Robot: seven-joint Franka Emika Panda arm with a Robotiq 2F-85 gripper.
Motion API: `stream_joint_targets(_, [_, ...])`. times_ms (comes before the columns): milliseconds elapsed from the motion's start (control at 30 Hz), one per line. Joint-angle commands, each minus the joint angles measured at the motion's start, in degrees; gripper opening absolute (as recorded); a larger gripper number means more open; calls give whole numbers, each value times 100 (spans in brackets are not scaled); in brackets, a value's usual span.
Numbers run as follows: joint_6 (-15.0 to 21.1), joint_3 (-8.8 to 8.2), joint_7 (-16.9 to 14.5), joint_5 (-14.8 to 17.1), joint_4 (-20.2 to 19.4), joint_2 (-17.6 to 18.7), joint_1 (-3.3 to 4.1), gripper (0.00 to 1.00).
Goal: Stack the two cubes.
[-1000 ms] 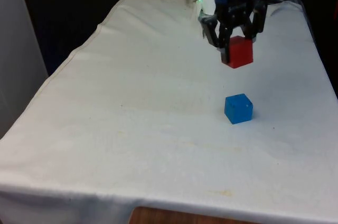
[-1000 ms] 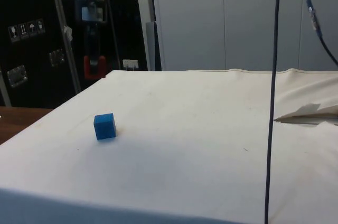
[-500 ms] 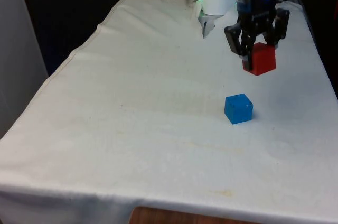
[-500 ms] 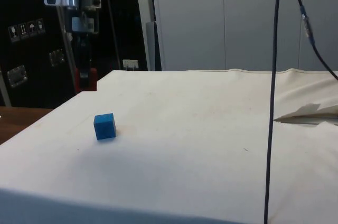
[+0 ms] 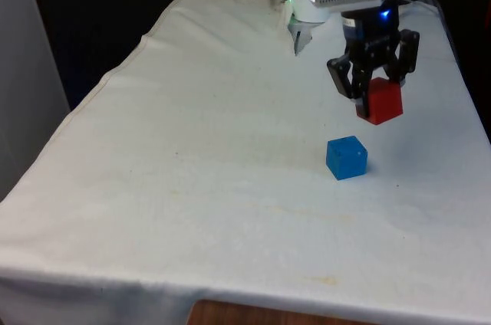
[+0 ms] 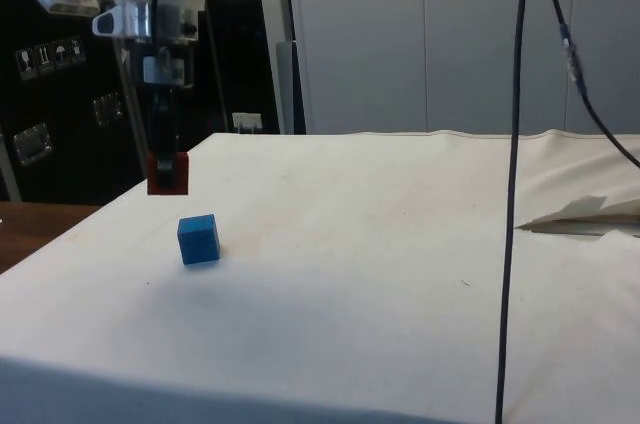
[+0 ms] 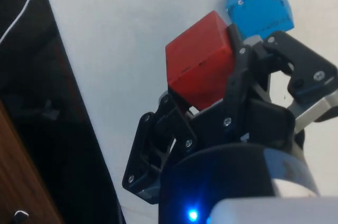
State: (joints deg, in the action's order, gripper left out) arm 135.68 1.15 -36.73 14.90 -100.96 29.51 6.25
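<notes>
Blue cube sat on the white-clothed tabletop, toward the front view's right, nothing touching it. Claw hung in the air just past it, slightly further to the front view's right, clenched on the red cube. Red cube was clear of the cloth and higher than the blue one, not directly over it. Side view: red cube above and a bit off the blue cube.

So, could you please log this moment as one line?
claw: shut on red cube | red cube: airborne | blue cube: on cloth, bare top
</notes>
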Motion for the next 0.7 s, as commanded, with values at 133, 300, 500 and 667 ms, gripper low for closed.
stream_joint_targets(133, [155,57,-132,172,-63,57,-29,0])
stream_joint_targets(300, [218,52,-218,264,-63,160,-40,0])
stream_joint_targets(500, [241,46,-281,321,-63,235,-80,0])
stream_joint_targets(667, [183,-11,-309,338,-63,281,-74,0])
